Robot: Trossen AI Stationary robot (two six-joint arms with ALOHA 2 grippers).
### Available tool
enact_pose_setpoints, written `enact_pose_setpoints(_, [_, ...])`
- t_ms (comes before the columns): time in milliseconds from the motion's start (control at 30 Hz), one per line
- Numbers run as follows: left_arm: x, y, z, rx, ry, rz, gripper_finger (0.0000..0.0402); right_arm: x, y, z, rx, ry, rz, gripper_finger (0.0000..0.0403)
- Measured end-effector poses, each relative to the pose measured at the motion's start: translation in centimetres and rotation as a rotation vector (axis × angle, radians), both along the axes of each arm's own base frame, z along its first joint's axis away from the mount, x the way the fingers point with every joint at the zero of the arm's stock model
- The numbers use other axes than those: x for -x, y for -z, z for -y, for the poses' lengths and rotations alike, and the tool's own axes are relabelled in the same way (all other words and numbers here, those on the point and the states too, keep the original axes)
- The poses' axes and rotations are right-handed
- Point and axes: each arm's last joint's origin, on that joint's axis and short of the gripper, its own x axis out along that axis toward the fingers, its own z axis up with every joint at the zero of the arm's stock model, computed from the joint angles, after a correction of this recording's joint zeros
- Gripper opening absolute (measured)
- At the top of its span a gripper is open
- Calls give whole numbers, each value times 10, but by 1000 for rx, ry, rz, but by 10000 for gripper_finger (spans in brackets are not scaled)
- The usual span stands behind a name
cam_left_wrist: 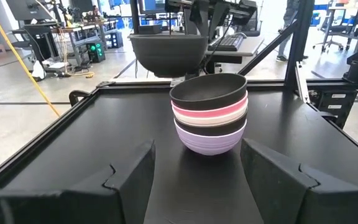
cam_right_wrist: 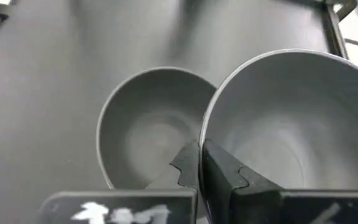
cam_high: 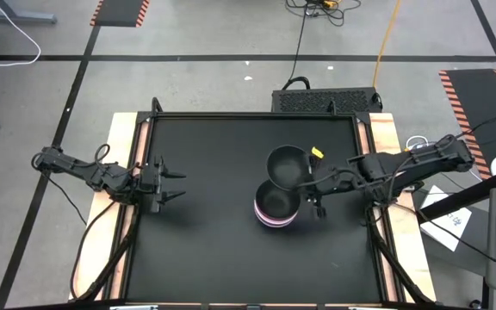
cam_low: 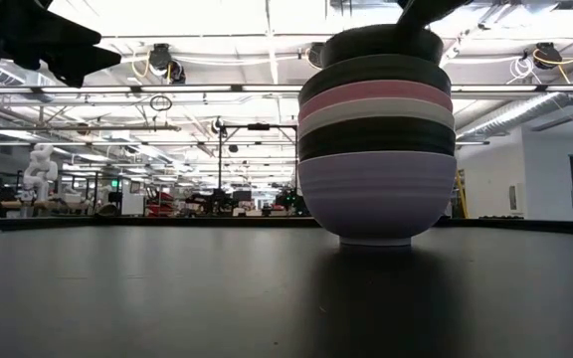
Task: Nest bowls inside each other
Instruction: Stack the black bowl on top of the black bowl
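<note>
On the black table (cam_high: pixel 205 258), a stack of bowls (cam_left_wrist: pixel 209 119) stands; just beside it, the right gripper (cam_right_wrist: pixel 199 163) pinches a black bowl's (cam_high: pixel 288 166) rim aloft. The left gripper (cam_high: pixel 172 184) waits spread well apart. No writing is legible.

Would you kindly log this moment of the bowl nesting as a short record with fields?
stack: five nested bowls on the table; bottom to top lavender, black, white, pink, black
held bowl: sixth bowl, black, raised beside the stack, not yet nested
right gripper: shut on the held bowl's rim, one finger inside, one outside
left gripper: open, waiting near the table's left edge, clear of the bowls
left to do: lower the held bowl into the top black bowl
</note>
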Motion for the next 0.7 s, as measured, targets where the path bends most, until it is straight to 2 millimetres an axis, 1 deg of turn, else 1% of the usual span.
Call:
enact_pose_setpoints(133, [0, 0, 0, 2, -4, 1, 239, 15, -9, 2, -32, -31, 114, 0])
enact_pose_setpoints(200, [0, 0, 0, 0, -15, 1, 239, 26, -9, 4, -57, -63, 152, 0])
enact_pose_setpoints(367, [0, 0, -1, -4, -26, 5, 239, 46, 1, 6, -114, -113, 260, 1])
enact_pose_setpoints(533, [0, -1, -1, 1, -28, 10, 239, 67, 12, 11, -118, -138, 334, 2])
enact_pose_setpoints(600, [0, -1, -1, 8, -29, 10, 239, 72, 14, 12, -121, -145, 361, 2])
enact_pose_setpoints(700, [0, -1, -1, 15, -30, 10, 239, 74, 16, 11, -146, -172, 383, 1])
